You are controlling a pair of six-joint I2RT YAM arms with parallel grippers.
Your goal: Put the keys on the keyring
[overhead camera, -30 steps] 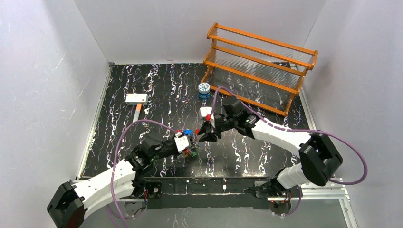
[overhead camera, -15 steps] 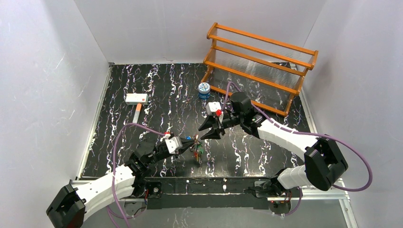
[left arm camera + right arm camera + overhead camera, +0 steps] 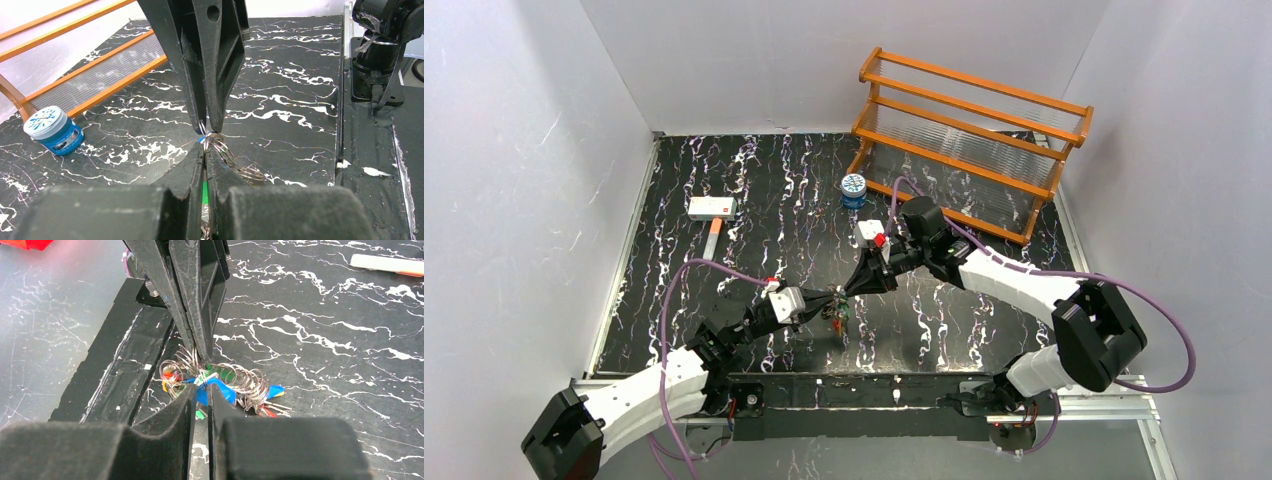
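The left gripper (image 3: pixel 829 303) is clamped tight on the keyring (image 3: pixel 245 377), with the keys (image 3: pixel 840 318) bunched beneath it, well above the worktop's (image 3: pixel 944 330) near middle. The right gripper (image 3: pixel 849 292) stands nearly closed around a blue key (image 3: pixel 225 392); I cannot tell whether it grips. Any twist could slip the thin ring free.

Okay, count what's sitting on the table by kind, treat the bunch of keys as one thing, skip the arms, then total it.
Key bunch: 1
Blue tin: 1
Orange rack: 1
White-headed hammer: 1
Total: 4
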